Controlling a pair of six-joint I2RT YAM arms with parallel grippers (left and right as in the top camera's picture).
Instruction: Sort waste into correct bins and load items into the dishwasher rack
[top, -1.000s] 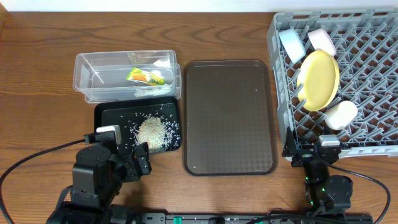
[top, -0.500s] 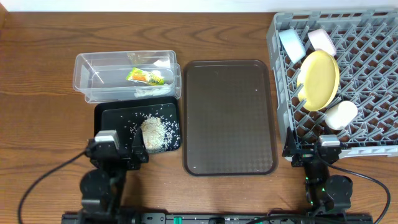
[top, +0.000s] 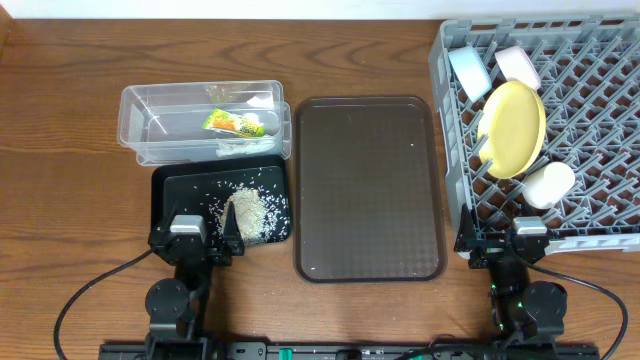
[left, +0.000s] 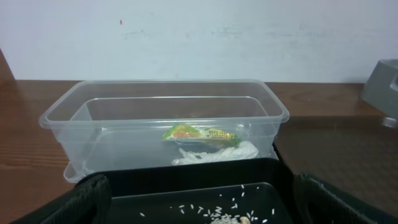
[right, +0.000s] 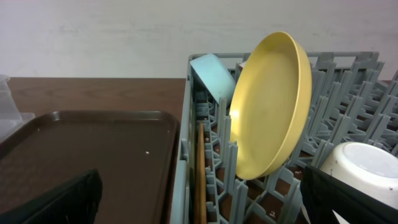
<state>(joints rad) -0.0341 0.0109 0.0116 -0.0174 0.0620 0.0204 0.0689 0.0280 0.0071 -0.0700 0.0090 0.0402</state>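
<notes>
**Both tools are sitting released at the near edge of the worktop (top: 60, 150).**

The left tool (left: 202, 194), fingers spread wide, is facing the black tray (top: 165, 185), which is holding the rice scraps (top: 245, 212). Beyond it, the clear tub (top: 135, 110) is holding the snack wrapper (top: 234, 122). The right tool (right: 199, 199), fingers likewise apart, is facing the dishwasher rack (top: 600, 90). There the chopsticks (right: 200, 180) are lying nearest, then the white bowl (top: 549, 185) and the yellow plate (top: 513, 127), with the light-blue bowl (top: 468, 70) farthest.

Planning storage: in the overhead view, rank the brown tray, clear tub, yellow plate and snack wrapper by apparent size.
1. brown tray
2. clear tub
3. yellow plate, tilted in the rack, so foreshortened
4. snack wrapper
</notes>
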